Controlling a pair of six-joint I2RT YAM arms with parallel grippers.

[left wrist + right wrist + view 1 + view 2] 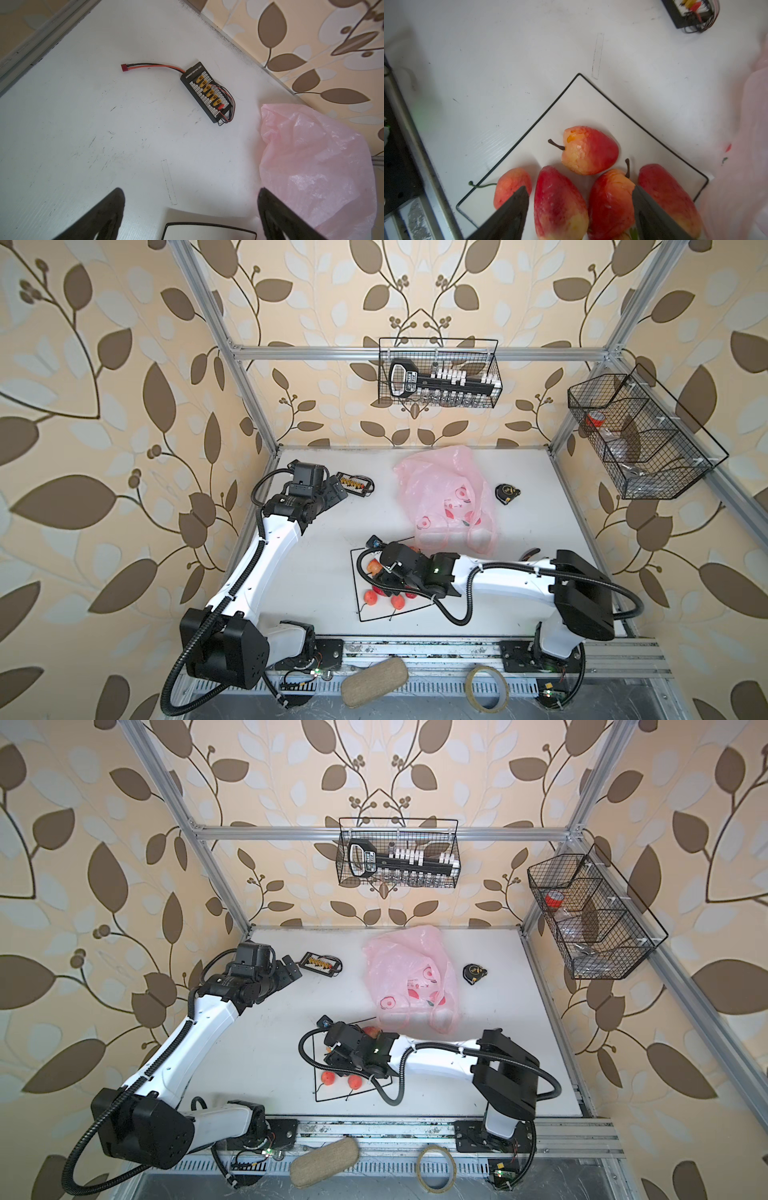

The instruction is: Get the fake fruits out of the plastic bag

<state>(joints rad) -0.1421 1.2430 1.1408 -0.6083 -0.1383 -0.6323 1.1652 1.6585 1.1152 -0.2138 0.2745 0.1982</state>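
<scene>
Glossy red-yellow fake fruits [588, 150] lie bunched on the white black-edged square mat [591, 99] beside the crumpled translucent pink plastic bag [444, 493], apparently their drop-off spot; the right gripper [579, 188] hovers over them, jaws spread, clasping nothing. The left gripper [191, 190] hangs wide and empty, seemingly parked aside. Whether fruit remains inside the bag cannot be told.

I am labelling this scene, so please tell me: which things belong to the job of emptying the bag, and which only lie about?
Job: glossy red-yellow fake fruits; thin pink plastic bag; white black-edged square mat under the fruits.
Lying about: black charging board with yellow plugs; small black tape measure; beige oblong pad; black wire baskets.
</scene>
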